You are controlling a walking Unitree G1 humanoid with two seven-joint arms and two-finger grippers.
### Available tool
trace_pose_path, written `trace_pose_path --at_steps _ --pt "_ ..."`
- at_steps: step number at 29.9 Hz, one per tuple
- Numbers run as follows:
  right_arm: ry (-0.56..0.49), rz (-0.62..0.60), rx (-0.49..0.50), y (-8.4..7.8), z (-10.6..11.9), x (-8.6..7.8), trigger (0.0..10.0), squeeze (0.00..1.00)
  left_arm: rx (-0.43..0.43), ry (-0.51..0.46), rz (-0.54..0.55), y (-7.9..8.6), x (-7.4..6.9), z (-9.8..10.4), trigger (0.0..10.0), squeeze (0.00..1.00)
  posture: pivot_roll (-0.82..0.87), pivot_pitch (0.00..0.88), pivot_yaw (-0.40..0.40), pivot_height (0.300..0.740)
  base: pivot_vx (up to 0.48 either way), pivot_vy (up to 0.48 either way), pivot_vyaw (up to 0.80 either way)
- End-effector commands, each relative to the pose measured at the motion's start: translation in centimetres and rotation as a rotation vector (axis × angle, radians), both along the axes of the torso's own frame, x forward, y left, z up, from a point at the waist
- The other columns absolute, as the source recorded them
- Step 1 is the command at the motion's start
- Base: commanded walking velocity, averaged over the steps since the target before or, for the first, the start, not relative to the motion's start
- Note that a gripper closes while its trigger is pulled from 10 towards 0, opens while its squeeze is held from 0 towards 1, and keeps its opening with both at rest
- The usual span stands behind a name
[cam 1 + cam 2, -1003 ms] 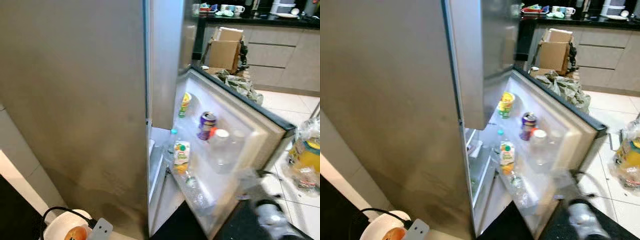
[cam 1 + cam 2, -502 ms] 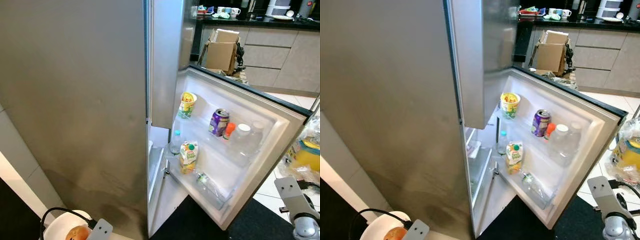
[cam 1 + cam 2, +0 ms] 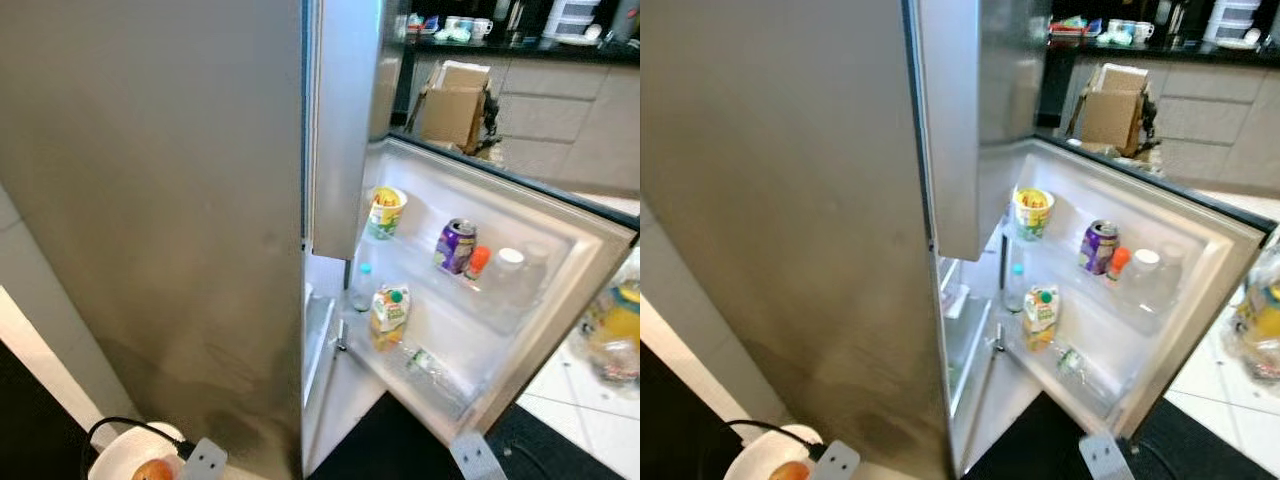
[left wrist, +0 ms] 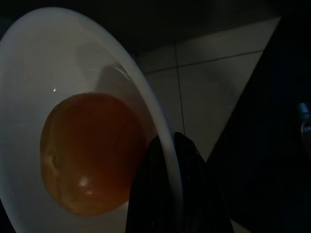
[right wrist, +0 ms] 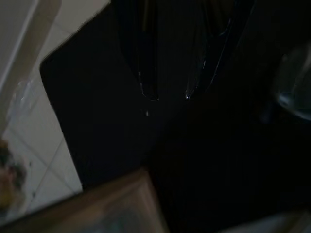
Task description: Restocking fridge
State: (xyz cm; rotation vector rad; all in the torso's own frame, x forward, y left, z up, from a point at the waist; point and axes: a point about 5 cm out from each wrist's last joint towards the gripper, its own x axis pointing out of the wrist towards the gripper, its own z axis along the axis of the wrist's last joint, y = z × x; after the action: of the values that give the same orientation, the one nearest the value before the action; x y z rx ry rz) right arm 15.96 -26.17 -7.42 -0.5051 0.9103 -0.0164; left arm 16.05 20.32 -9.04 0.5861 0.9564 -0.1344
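From my head, the grey fridge's lower door (image 3: 520,270) stands open, a purple drink can (image 3: 455,245) on its shelf. My left gripper (image 4: 167,160) pinches a white bowl's rim (image 4: 146,97), an orange fruit (image 4: 92,153) in it. My right gripper (image 5: 170,94) hangs slightly parted over dark floor.

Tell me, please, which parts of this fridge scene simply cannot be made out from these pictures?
- Fridge interior shelves: mostly hidden behind the fridge's grey side in both eye views.
- Labels on the purple can and juice carton: blurred, too small.
- Bag on the floor: cut off by the edge, blurred.
- Right gripper: its wrist view is too dark.
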Motion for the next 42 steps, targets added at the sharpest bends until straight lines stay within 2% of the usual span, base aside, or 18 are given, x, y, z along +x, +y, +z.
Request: trace_pose_path --at_steps 1,5,13,19,23,31,35,39,40,42 --pt "0.031 0.008 0.009 0.0 -0.3 -0.8 10.0 0.00 -0.009 -0.002 -0.009 -0.2 0.1 0.0 10.0 0.00 -0.08 0.000 0.004 0.740 0.000 -0.416 0.00" --pt "0.100 0.021 0.023 0.2 -1.2 -2.7 10.0 0.00 -0.010 0.002 -0.011 -0.3 0.1 0.0 10.0 0.00 -0.08 0.000 0.003 0.740 0.000 -0.428 0.00" --pt "0.112 0.014 0.041 0.2 -1.2 -2.9 10.0 0.00 -0.011 0.004 -0.015 -0.2 0.2 0.0 10.0 0.00 -0.08 0.000 0.005 0.740 0.000 -0.452 0.00" --pt "0.089 0.045 0.078 0.6 -1.0 -1.9 10.0 0.00 -0.011 0.002 -0.017 -0.3 0.3 0.1 10.0 0.00 -0.08 0.000 0.006 0.740 0.000 -0.458 0.00" --pt "0.071 0.072 0.084 1.0 -0.7 -1.0 10.0 0.00 -0.010 0.002 -0.015 -0.3 0.3 0.1 10.0 0.00 -0.08 0.000 0.007 0.740 0.000 -0.447 0.79" --pt "0.054 0.073 0.089 1.1 -0.6 -0.7 10.0 0.00 -0.010 0.003 -0.013 -0.2 0.3 0.1 10.0 0.00 -0.08 0.000 0.007 0.740 0.000 -0.432 0.79" --pt "-0.010 0.080 0.099 1.2 0.1 0.8 10.0 0.00 -0.016 -0.002 -0.002 -0.3 0.3 0.1 10.0 0.00 -0.08 0.000 0.007 0.740 0.000 0.000 0.00" --pt "-0.028 0.090 0.116 1.4 0.4 1.4 10.0 0.00 -0.016 -0.003 -0.003 -0.3 0.3 0.1 10.0 0.00 -0.08 0.000 0.007 0.740 0.000 0.000 0.00" --pt "-0.051 0.101 0.168 1.8 0.7 2.2 10.0 0.00 -0.018 -0.004 -0.002 -0.4 0.3 0.1 10.0 0.00 -0.08 0.000 0.007 0.740 0.000 0.000 0.00" --pt "-0.065 0.114 0.207 2.2 0.9 2.7 10.0 0.00 -0.018 -0.004 -0.002 -0.4 0.3 0.1 10.0 0.00 -0.08 0.000 0.007 0.740 0.000 0.000 0.00"
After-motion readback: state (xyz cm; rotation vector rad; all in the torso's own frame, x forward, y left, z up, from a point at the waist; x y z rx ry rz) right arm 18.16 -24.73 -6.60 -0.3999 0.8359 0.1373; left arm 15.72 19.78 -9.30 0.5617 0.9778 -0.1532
